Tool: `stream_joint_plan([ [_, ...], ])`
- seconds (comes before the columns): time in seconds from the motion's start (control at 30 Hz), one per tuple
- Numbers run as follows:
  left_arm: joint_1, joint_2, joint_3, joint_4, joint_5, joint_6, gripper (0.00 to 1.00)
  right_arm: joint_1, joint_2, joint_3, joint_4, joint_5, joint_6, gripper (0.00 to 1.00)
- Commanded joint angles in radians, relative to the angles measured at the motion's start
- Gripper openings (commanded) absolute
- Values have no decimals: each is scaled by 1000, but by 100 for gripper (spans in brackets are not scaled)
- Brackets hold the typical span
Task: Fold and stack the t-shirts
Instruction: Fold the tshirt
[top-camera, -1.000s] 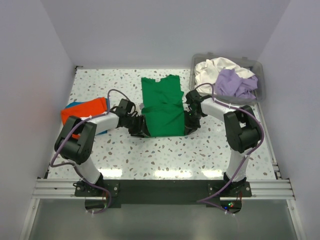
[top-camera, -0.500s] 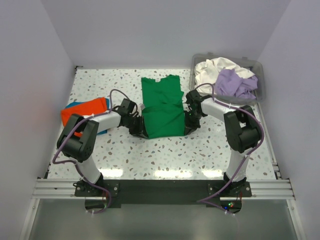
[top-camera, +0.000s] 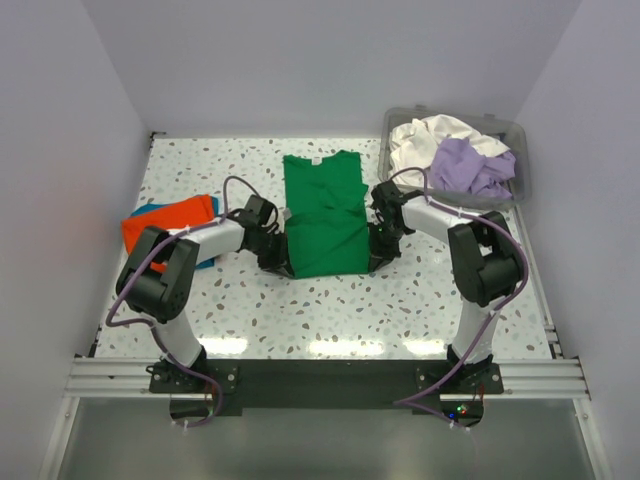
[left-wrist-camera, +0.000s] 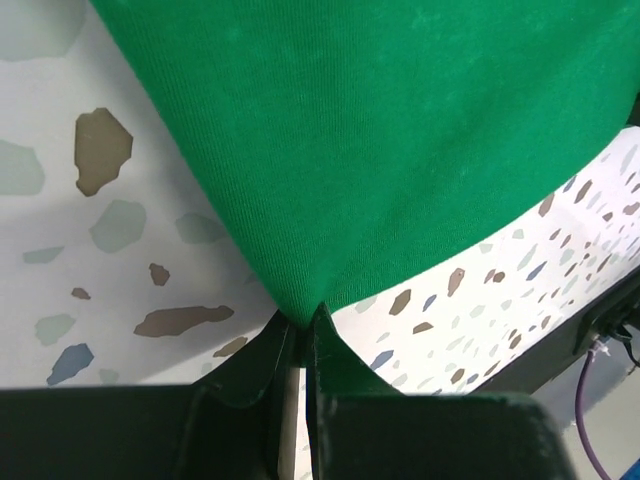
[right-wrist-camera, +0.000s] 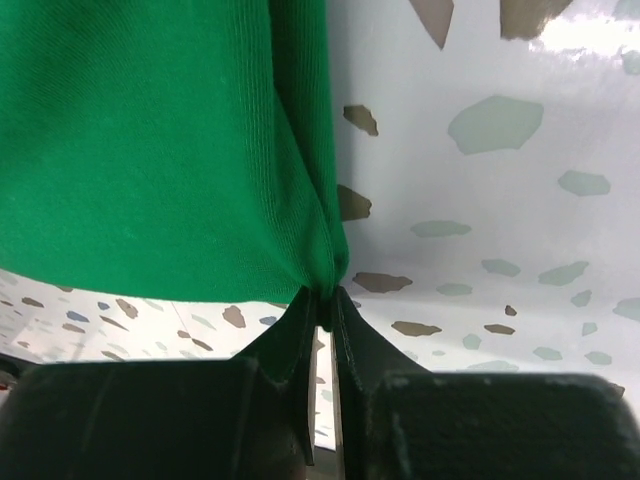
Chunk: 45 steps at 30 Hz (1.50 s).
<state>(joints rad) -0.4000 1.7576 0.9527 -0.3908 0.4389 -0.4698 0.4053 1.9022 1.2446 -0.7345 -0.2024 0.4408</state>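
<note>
Green t-shirt (top-camera: 322, 215) lies flat mid-table (top-camera: 420, 300), collar toward the far wall. At its near left corner the left gripper (left-wrist-camera: 300, 322) has its fingers closed tight on the cloth. The right gripper (right-wrist-camera: 325, 297) pinches the near right corner the same way.

Blue t-shirt (top-camera: 150, 208) mostly beneath orange t-shirt (top-camera: 170, 220); green t-shirt (top-camera: 322, 215) near corners behind left claw (top-camera: 285, 265) and right claw (top-camera: 373, 260).
</note>
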Motion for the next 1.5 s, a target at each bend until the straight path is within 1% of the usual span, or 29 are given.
stream_joint_plan([
  [0.0, -2, -32, 24, -101, -77, 57, 0, 1, -72, -25, -65, -2, -24, 0],
  [0.27, -2, -136, -29, -227, -109, 91, 0, 3, -187, -77, -152, -18, -45, 0],
  [0.47, -7, -265, -37, -305, -85, 88, 0, 20, -294, -77, -241, -29, -39, 0],
  [0.67, -23, -357, -22, -413, -45, 82, 0, 66, -420, -68, -325, -29, 22, 0],
  [0.87, -34, -449, 17, -510, 1, 53, 0, 118, -560, -15, -425, 1, 136, 0],
  [0.97, -34, -445, 63, -516, 23, 51, 0, 118, -588, 30, -439, 41, 179, 0],
  [1.1, -34, -393, 133, -499, 40, 63, 0, 118, -591, 67, -421, 75, 214, 0],
  [1.33, -33, -270, 257, -444, 66, 99, 0, 118, -511, 121, -347, 132, 233, 0],
  [1.47, -33, -201, 319, -448, 87, 122, 0, 118, -483, 176, -341, 164, 233, 0],
])
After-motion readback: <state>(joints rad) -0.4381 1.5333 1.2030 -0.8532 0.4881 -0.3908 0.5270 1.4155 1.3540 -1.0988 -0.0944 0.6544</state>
